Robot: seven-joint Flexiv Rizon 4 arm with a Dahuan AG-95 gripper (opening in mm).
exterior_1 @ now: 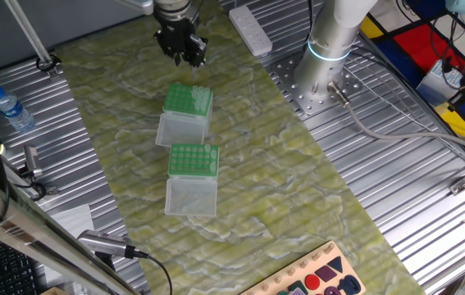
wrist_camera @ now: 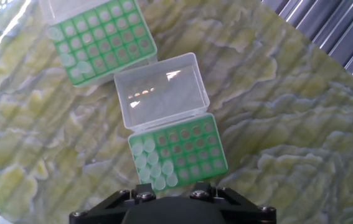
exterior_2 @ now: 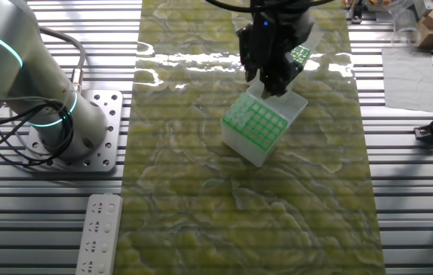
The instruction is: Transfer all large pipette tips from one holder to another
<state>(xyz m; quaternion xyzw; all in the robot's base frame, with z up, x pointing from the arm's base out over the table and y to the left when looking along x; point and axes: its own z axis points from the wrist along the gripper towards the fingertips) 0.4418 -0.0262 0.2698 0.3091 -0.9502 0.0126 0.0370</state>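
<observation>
Showing no legible writing, seemingly: green-topped boxes (wrist_camera: 177, 151).

the hand (exterior_2: 271, 76) hides the far box (exterior_2: 298, 55); fingertips seen in hand view.

Two green-topped tip boxes sit on the mat, the nearer box (wrist_camera: 177, 152) and the farther box (wrist_camera: 101, 40) in the hand view, each with one clear hinged lid (wrist_camera: 161, 90) folded open. Large pipette tips (wrist_camera: 151, 163) fill about ten holes at one end of the nearer box, and about five more tips (wrist_camera: 70, 59) stand along one edge of the farther box; the exact counts cannot be told. One water bottle (exterior_1: 11, 109) and one white power strip (exterior_1: 250, 30) lie off the mat
</observation>
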